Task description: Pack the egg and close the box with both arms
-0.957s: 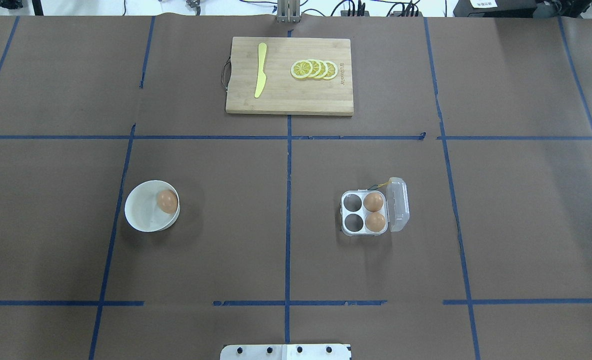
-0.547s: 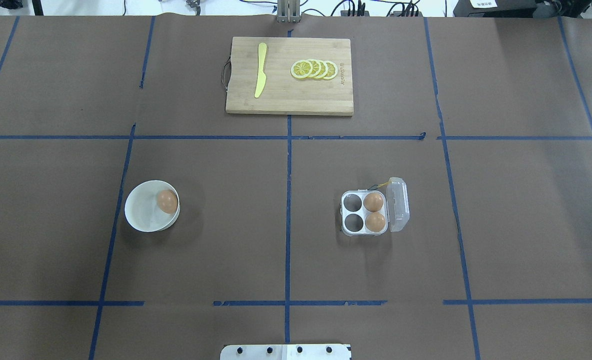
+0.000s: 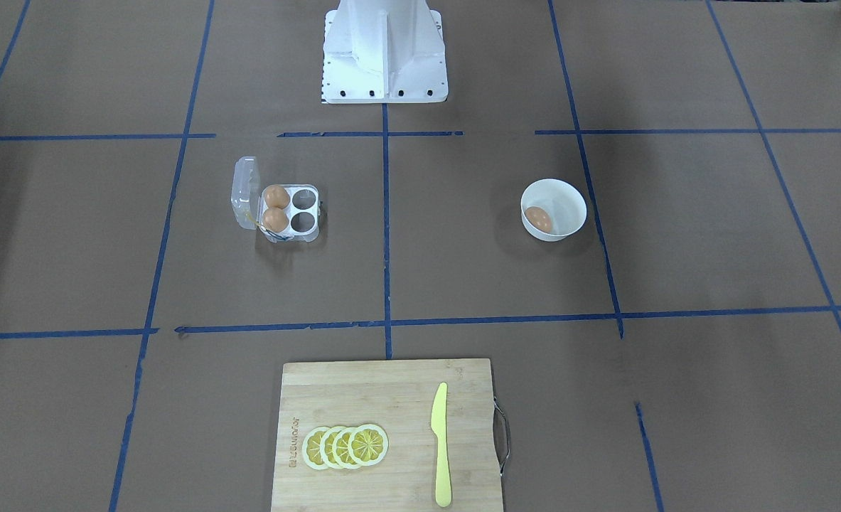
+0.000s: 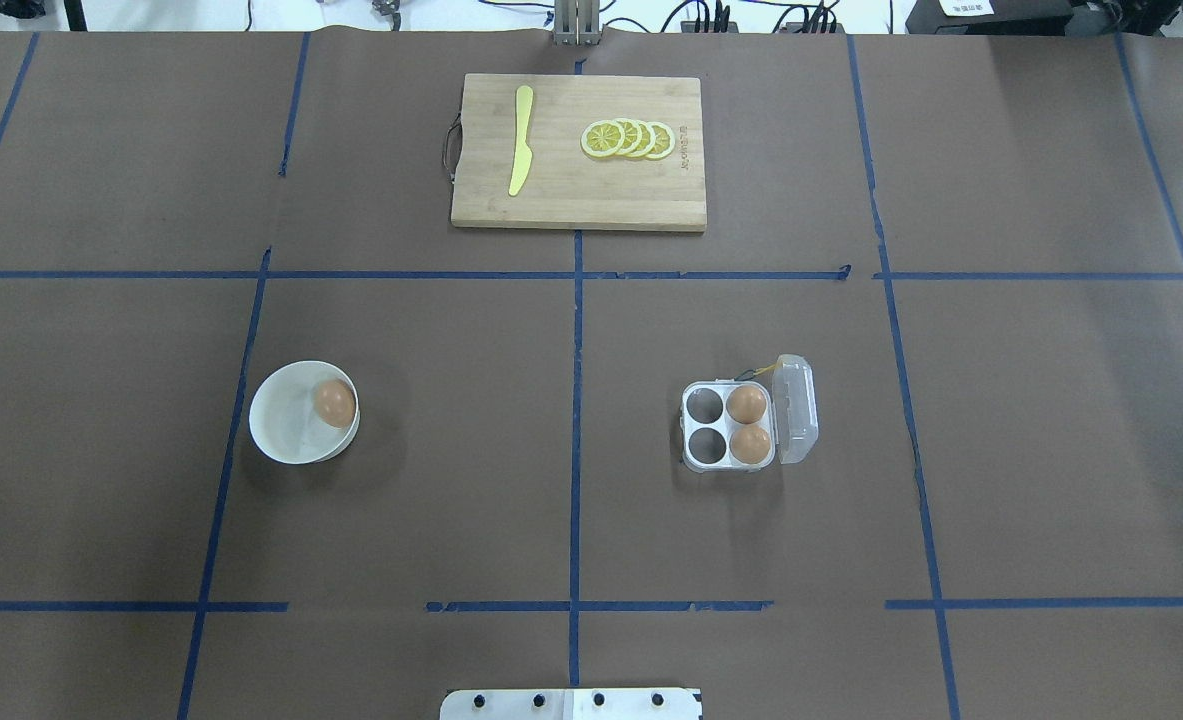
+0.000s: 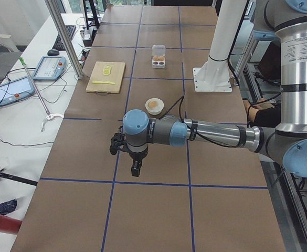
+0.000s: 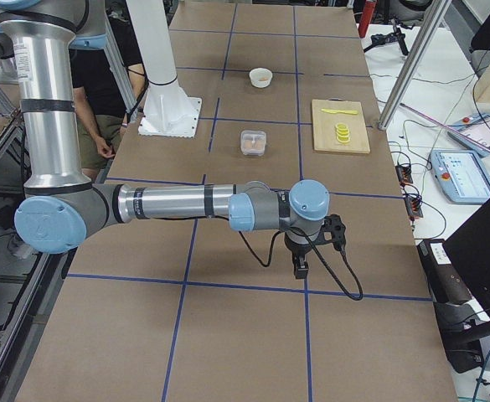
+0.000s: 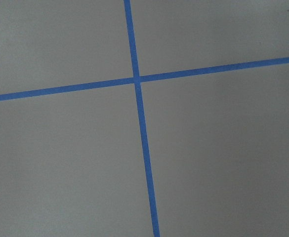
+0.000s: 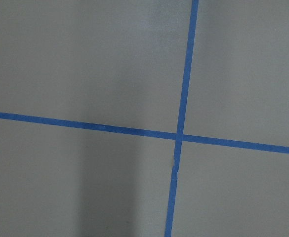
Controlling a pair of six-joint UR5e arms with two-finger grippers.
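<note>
One tan egg lies in a round white bowl on the left half of the table; it also shows in the front view. The clear box stands on the right half with its lid open to the right. Two eggs fill its right cells and its two left cells are empty. My left gripper and right gripper hang over the table's far ends, away from both. They show only in the side views, so I cannot tell whether they are open or shut.
A wooden cutting board with a yellow knife and lemon slices lies at the far middle. The white base block is at the near edge. Both wrist views show only brown paper and blue tape lines.
</note>
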